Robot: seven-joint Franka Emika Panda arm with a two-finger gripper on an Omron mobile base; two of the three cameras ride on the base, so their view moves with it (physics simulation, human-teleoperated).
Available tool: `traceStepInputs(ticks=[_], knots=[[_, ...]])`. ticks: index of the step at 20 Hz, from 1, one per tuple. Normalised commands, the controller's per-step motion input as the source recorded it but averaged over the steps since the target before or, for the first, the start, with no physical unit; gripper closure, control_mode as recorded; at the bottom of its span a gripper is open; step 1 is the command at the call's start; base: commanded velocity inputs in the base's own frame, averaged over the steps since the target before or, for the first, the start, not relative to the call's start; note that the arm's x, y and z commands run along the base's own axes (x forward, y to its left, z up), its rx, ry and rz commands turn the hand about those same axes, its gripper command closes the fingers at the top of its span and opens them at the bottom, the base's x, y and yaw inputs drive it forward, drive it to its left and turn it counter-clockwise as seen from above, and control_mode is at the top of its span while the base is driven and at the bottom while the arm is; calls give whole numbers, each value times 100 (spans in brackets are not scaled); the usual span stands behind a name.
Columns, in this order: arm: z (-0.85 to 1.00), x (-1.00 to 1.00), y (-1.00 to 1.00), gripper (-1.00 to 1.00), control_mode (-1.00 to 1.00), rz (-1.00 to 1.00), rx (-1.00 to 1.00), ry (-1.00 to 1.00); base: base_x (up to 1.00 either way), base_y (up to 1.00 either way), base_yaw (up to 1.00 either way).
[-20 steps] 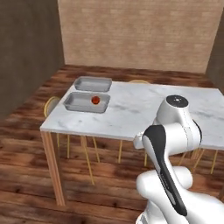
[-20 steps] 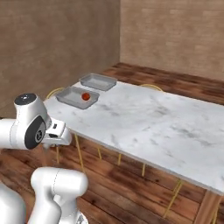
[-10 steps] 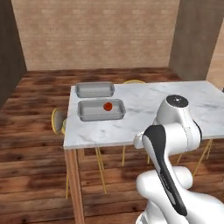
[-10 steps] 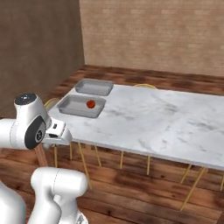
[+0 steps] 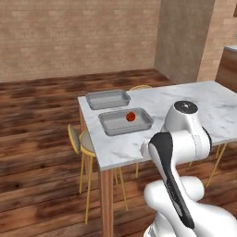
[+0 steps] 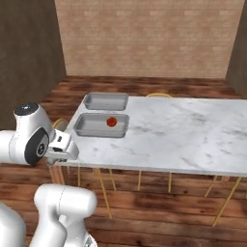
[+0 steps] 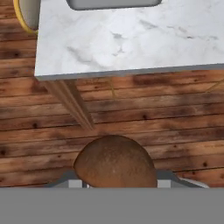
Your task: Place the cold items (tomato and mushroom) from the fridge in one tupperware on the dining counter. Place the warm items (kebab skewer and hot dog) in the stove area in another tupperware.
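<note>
In the hand view a brown rounded mushroom (image 7: 114, 161) sits in my gripper (image 7: 116, 183), which is shut on it; the mushroom hides the fingertips. The hand hangs just off the near corner of the white marble dining counter (image 6: 183, 135) (image 5: 157, 99) (image 7: 131, 39), above the wooden floor. Two grey tupperware trays lie side by side at the counter's end. The nearer tupperware (image 5: 111, 129) (image 6: 89, 128) holds the red tomato (image 5: 131, 116) (image 6: 112, 121). Nothing lies in the farther tupperware (image 5: 107, 99) (image 6: 105, 101). The nearer tray's rim (image 7: 113, 3) shows at the top of the hand view.
Yellow-framed stools (image 5: 81, 139) (image 6: 157, 95) (image 7: 26, 15) stand by the counter's end and far side. A wooden leg (image 7: 72, 105) (image 5: 106, 199) holds up the near corner. Brick walls close the room behind, with wooden floor all round.
The whole scene has shifted in both base views, so the base has moved round the counter's end. The arm's pose and its grip look the same.
</note>
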Motion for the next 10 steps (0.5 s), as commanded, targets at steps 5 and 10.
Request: traceStepInputs(ticks=[5,10], knots=[[0,0,0,100,100,0,0,0,66,-5,-2],[0,0,0,100,100,0,0,0,37,0,0]])
